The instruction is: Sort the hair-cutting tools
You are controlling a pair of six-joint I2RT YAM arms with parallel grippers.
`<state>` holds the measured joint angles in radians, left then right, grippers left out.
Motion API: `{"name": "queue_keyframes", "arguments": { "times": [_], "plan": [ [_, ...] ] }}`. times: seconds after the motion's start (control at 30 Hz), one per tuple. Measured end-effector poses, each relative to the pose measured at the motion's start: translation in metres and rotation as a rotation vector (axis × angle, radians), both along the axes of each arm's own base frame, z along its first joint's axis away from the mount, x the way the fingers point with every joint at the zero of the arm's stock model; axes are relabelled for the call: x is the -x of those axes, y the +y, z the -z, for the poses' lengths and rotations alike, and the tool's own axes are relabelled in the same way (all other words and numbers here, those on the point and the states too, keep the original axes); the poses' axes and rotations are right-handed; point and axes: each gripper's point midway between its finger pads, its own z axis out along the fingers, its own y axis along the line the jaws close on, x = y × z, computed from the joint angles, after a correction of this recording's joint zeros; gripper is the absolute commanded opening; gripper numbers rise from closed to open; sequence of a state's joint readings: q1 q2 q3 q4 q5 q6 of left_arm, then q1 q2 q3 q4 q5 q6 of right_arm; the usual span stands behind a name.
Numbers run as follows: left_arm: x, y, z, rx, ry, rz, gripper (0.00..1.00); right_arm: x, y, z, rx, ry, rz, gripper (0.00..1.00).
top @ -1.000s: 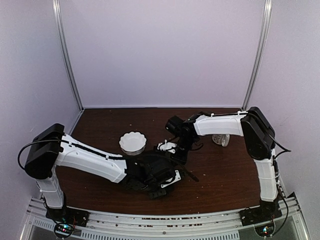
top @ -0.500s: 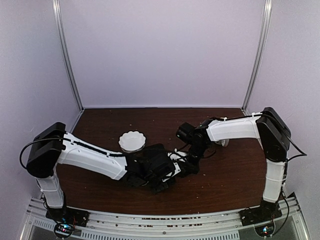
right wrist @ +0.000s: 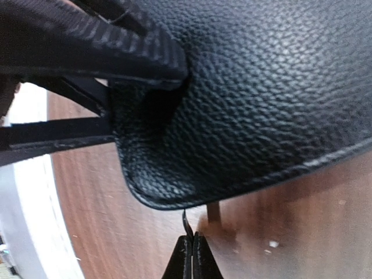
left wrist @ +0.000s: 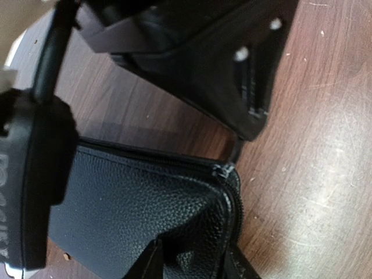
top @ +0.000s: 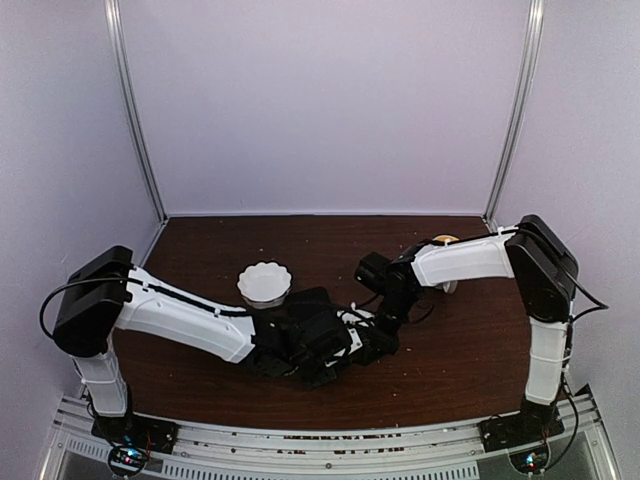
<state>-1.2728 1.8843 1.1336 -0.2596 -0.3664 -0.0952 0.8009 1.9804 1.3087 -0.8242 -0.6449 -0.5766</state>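
The black leather case lies on the brown table, and its grained surface fills the right wrist view. My left gripper is shut on a raised fold of the case by the zipper corner; from above it is at the table's front middle. My right gripper is shut, and a thin dark zipper pull is held between its tips, just under the case's rounded edge. From above it is at the case's right end. The scissors are out of view.
A white scalloped bowl stands just behind and left of the case. A small pale object shows partly behind the right forearm. The two grippers are nearly touching over the case. The table's front rail runs below.
My right gripper has moved from beside the bowl forward and right to the case's right end. My left gripper and the case have shifted slightly back and right.
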Motion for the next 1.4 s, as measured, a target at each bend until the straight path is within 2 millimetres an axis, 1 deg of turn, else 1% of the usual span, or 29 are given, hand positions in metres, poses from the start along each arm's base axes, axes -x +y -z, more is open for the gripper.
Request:
{"name": "queue_keyframes", "arguments": {
  "times": [0.07,0.17,0.2,0.27,0.33,0.43,0.47,0.53,0.6,0.67,0.7,0.77,0.83,0.93,1.03,1.17,1.2,1.4],
  "plan": [
    [0.0,0.0,-0.001,0.003,-0.001,0.0,0.39,0.005,0.001,0.0,-0.011,0.044,0.009,0.0],
    [0.002,0.002,-0.004,0.021,0.0,0.003,0.53,0.01,0.001,-0.002,-0.022,0.085,0.016,0.0],
    [0.002,0.003,-0.005,0.024,0.001,0.007,0.56,0.011,0.0,-0.004,-0.023,0.099,0.02,0.0],
    [0.005,0.006,-0.009,0.032,0.001,0.018,0.59,0.009,-0.006,-0.007,-0.017,0.119,0.041,0.0],
    [0.01,0.005,-0.017,0.042,-0.008,0.042,0.6,0.004,-0.018,-0.007,0.011,0.125,0.07,0.0],
    [0.016,0.0,-0.043,0.093,-0.027,0.079,0.64,-0.023,-0.046,-0.004,0.092,0.095,0.158,0.0],
    [0.017,-0.002,-0.052,0.111,-0.04,0.09,0.65,-0.035,-0.055,-0.004,0.115,0.069,0.185,0.0],
    [0.017,-0.003,-0.068,0.135,-0.066,0.109,0.67,-0.058,-0.066,-0.005,0.148,0.007,0.231,0.0],
    [0.013,-0.002,-0.076,0.14,-0.089,0.115,0.69,-0.087,-0.073,-0.009,0.177,-0.074,0.276,0.0],
    [0.003,0.002,-0.075,0.124,-0.103,0.117,0.69,-0.103,-0.072,-0.01,0.188,-0.123,0.294,0.0],
    [-0.002,0.005,-0.073,0.11,-0.107,0.117,0.69,-0.108,-0.071,-0.01,0.191,-0.137,0.299,0.0],
    [-0.015,0.011,-0.068,0.077,-0.121,0.121,0.69,-0.111,-0.069,-0.007,0.198,-0.143,0.303,0.0],
    [-0.025,0.015,-0.058,0.036,-0.124,0.138,0.69,-0.112,-0.069,-0.003,0.204,-0.138,0.306,0.0],
    [-0.04,0.016,-0.042,-0.03,-0.132,0.169,0.69,-0.113,-0.069,0.0,0.206,-0.135,0.31,0.0],
    [-0.049,0.004,-0.032,-0.073,-0.145,0.215,0.68,-0.113,-0.068,0.0,0.203,-0.138,0.311,0.0],
    [-0.059,-0.03,-0.032,-0.072,-0.175,0.288,0.68,-0.114,-0.068,0.0,0.202,-0.138,0.313,0.0],
    [-0.06,-0.035,-0.032,-0.071,-0.18,0.303,0.68,-0.114,-0.068,0.001,0.201,-0.139,0.313,0.0],
    [-0.061,-0.052,-0.029,-0.069,-0.185,0.365,0.68,-0.114,-0.068,0.001,0.2,-0.142,0.31,0.0]
  ]
}}
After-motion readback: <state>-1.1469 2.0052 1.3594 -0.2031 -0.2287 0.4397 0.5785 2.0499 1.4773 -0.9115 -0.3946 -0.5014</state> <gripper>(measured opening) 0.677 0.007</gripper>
